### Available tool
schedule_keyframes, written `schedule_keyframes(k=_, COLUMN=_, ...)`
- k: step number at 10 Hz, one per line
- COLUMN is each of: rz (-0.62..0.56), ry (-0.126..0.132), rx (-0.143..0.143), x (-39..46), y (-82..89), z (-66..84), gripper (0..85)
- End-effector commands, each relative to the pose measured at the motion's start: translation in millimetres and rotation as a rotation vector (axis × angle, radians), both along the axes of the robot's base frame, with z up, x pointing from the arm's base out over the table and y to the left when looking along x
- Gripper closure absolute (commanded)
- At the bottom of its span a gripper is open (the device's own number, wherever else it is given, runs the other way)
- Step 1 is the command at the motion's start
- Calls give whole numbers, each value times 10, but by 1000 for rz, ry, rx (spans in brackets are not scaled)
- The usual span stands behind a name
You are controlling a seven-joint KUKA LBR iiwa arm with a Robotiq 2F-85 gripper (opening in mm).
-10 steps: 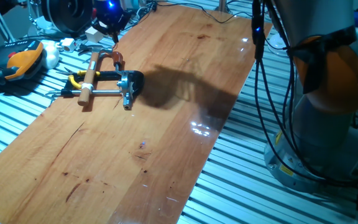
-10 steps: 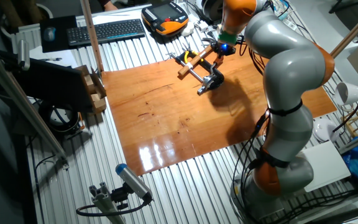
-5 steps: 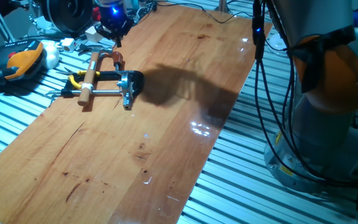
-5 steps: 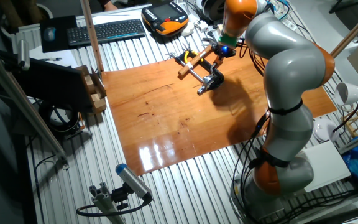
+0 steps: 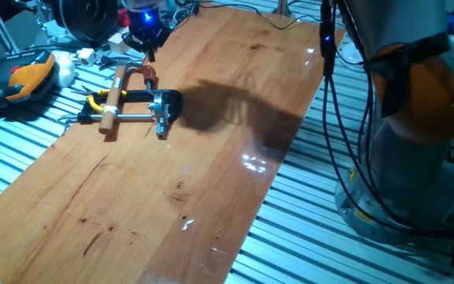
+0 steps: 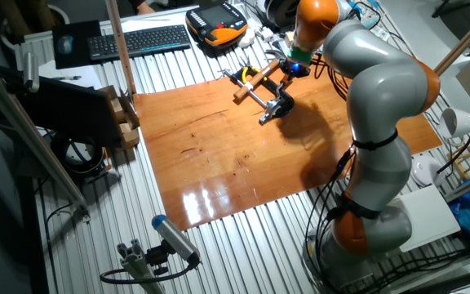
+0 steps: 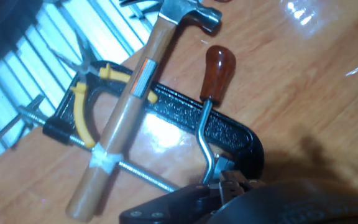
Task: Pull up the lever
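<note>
The lever has a reddish-brown knob and a curved silvery arm, hinged to the black clamp. It lies flat on the wooden board. In one fixed view the lever sits at the clamp's far side. My gripper hangs just above and behind the knob, not touching it. It also shows in the other fixed view. Only a dark blurred mass at the bottom of the hand view shows the hand, so the jaws' state is unclear.
A hammer with a pale wooden handle lies across the clamp's thin steel rod. Yellow-handled pliers lie under it. The board's edge and a slatted metal table are left. A teach pendant and cables lie beyond.
My gripper has shifted slightly right, closer over the lever's knob. The clamp, the lever and the hammer have not moved.
</note>
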State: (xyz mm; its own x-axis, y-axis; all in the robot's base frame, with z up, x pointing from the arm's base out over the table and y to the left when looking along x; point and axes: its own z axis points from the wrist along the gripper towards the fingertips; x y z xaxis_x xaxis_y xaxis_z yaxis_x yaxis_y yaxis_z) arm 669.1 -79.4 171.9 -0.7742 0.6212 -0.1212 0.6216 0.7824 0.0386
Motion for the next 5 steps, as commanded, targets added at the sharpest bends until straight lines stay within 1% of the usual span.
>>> schedule_keyframes(k=1, rz=4, ry=-1, rx=0, x=2, y=-3, z=-5, gripper=850)
schedule_keyframes(k=2, rz=8, ry=-1, rx=-1, x=6, y=-4, z=-8, gripper=850)
schedule_keyframes(k=3, rz=23, ry=11, rx=10, x=6, y=-4, z=-8, gripper=850)
schedule_keyframes(k=4, rz=21, ry=36, rx=30, x=6, y=-4, z=-8, gripper=850)
schedule_keyframes(k=5, rz=-7, ry=40, rx=11, x=6, y=-4, z=-8, gripper=850)
